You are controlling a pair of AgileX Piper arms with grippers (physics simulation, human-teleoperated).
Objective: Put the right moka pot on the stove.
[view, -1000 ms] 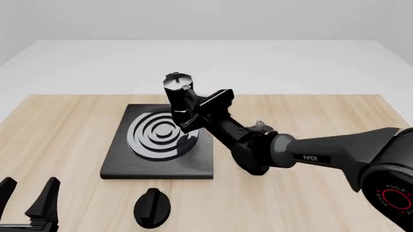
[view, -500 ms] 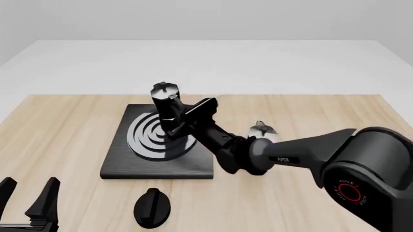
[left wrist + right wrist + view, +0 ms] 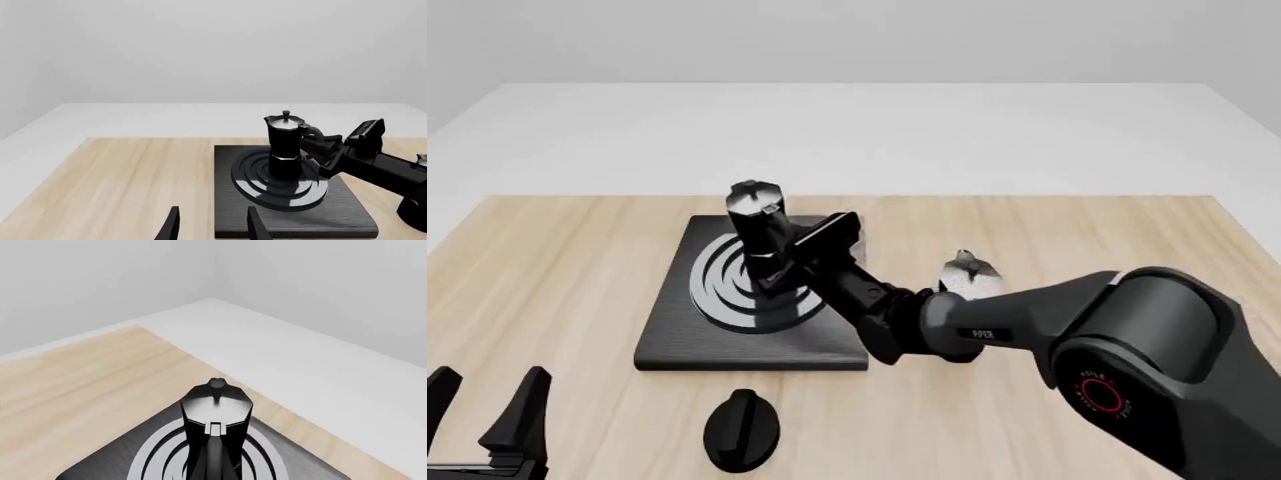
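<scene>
Right gripper [image 3: 785,262]: jaws pinch the right moka pot [image 3: 757,232] by its black side handle, seen in the front view and the left wrist view. In the right wrist view the handle runs straight down toward the camera, the jaws themselves out of frame.

Right moka pot [image 3: 285,147]: upright, silvery lid and knob on top, faceted black body below. Its base sits over the silver-grey rings of the stove [image 3: 667,335]; from the left wrist view it looks set down on the rings near their middle, though whether it bears fully on them or is just above I cannot tell. Right wrist view shows the lid [image 3: 216,403] from above with the rings spreading out around the body.

Stove [image 3: 359,216]: flat black slab lying on the wooden table [image 3: 547,270], left of centre.

Right arm: reaches in from the right, low across the table, wrist tilted up to the pot's handle.

Other moka pot [image 3: 968,270]: its silvery top and part of its black body show, just behind the right arm, right of the stove, apart from it.

Black oval knob [image 3: 742,430]: on the table just in front of the stove's near edge.

Left gripper [image 3: 487,420]: low at the near left corner, well apart from the stove, jaws spread, holding nothing. Its fingertips [image 3: 172,222] show in the left wrist view.
</scene>
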